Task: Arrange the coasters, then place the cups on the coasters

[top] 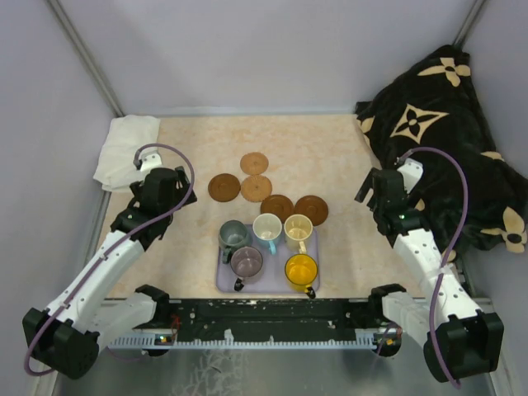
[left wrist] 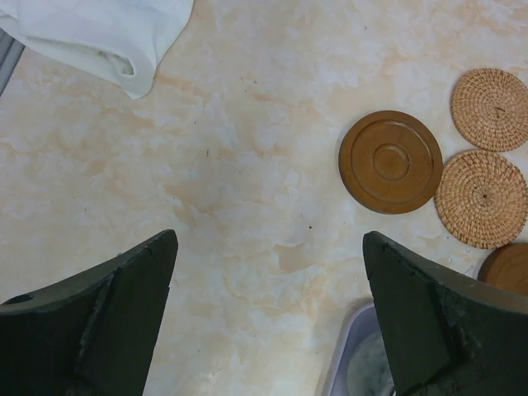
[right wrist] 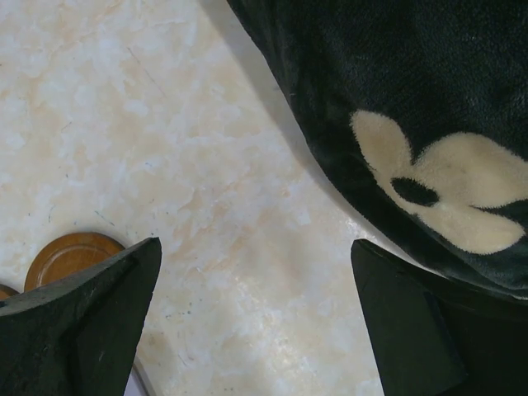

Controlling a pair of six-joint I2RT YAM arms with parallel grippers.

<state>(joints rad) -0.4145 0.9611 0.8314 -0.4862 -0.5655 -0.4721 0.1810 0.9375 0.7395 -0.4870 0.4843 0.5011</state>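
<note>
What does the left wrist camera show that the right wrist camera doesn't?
Only the left wrist view: a white cloth in the far corner and two woven coasters.

Only the right wrist view: the black flowered blanket.

Both: the beige marbled tabletop and a smooth wooden coaster, though the one in the right view may be a different disc. Each view also shows its own open gripper, the left gripper and the right gripper, holding nothing.

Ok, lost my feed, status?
Left gripper, right gripper open, empty. Five coasters bunched beyond tray; cups all on tray. Dark blanket beside right gripper.
</note>
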